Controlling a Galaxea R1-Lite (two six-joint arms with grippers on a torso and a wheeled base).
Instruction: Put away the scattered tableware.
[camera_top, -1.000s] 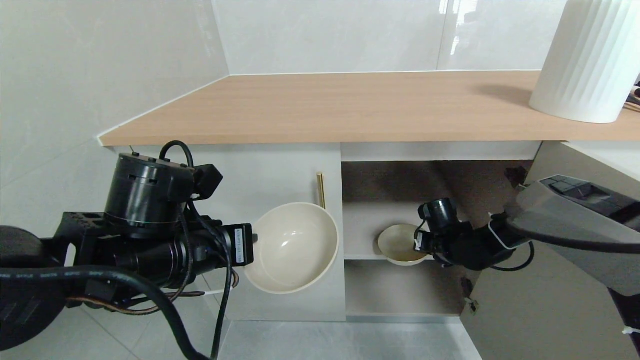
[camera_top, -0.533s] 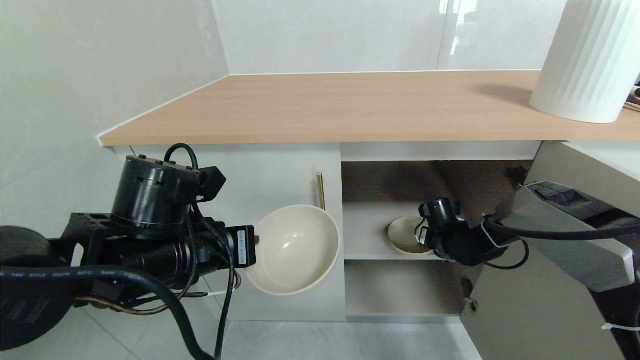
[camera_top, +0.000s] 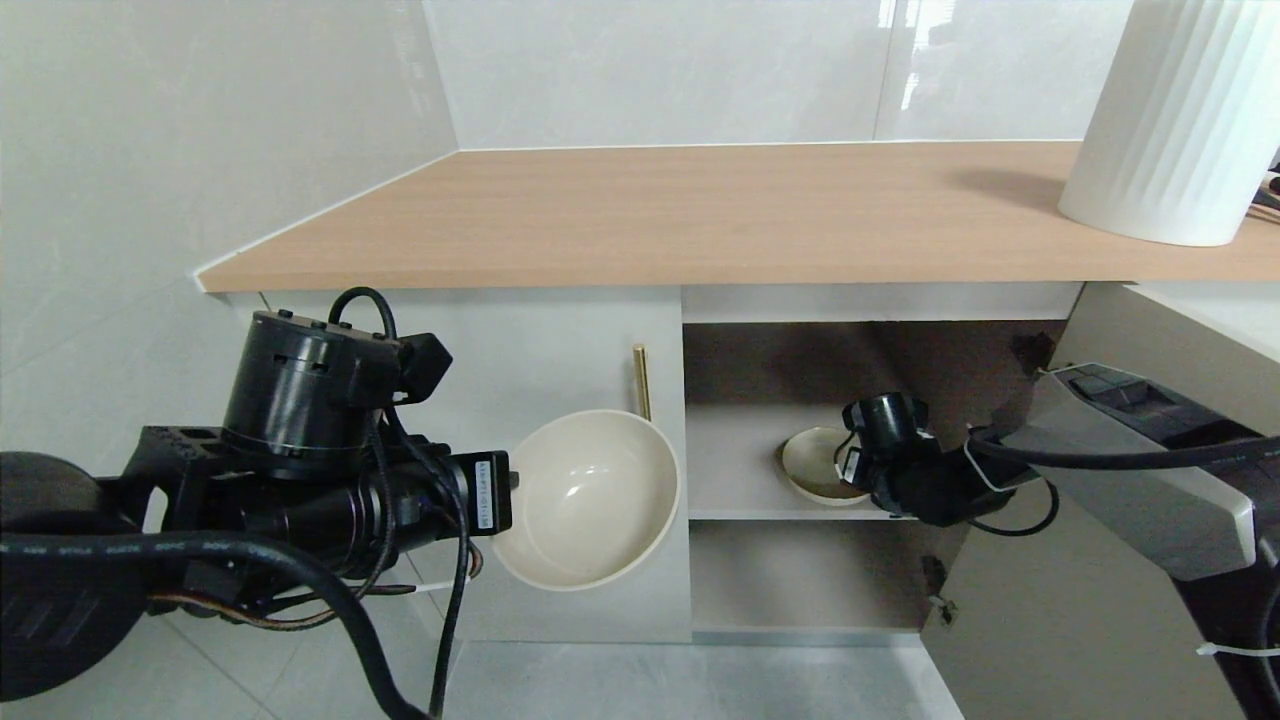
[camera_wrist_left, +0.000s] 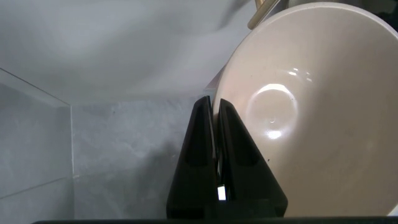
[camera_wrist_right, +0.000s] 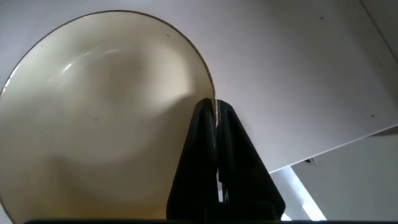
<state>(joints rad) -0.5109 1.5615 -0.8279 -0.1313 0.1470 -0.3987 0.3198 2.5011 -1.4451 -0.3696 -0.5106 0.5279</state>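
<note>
The right gripper (camera_wrist_right: 216, 107) is closed thin on the rim of a small dish (camera_wrist_right: 106, 106), with only the wall of the dish pinched between its two fingers. In the head view the dish is held right of centre, inside the open cabinet (camera_top: 880, 340) and low over the middle shelf (camera_top: 735, 460). Whether it already rests on that shelf cannot be told.

The left gripper (camera_wrist_left: 215, 107) is likewise shut on the rim of a large bowl (camera_top: 590, 500). The bowl is held tilted at lower centre, in front of the closed door (camera_top: 540, 340) and just below the brass handle (camera_top: 641, 380).

Both pieces are held by an edge pinch alone, so smooth ware may be expected to pivot or slide if an arm is jolted. If the dish were released while tilted or not fully set down, it could rock, roll to the shelf's front edge and be dropped into the lower compartment. The right arm is threaded between the cabinet frame and the open door (camera_top: 1040, 620), at lower right. A careless withdrawal could drag the dish out or snag the wrist cable. The large bowl could be knocked against the handle or the door edge when it is swung towards the opening.
</note>
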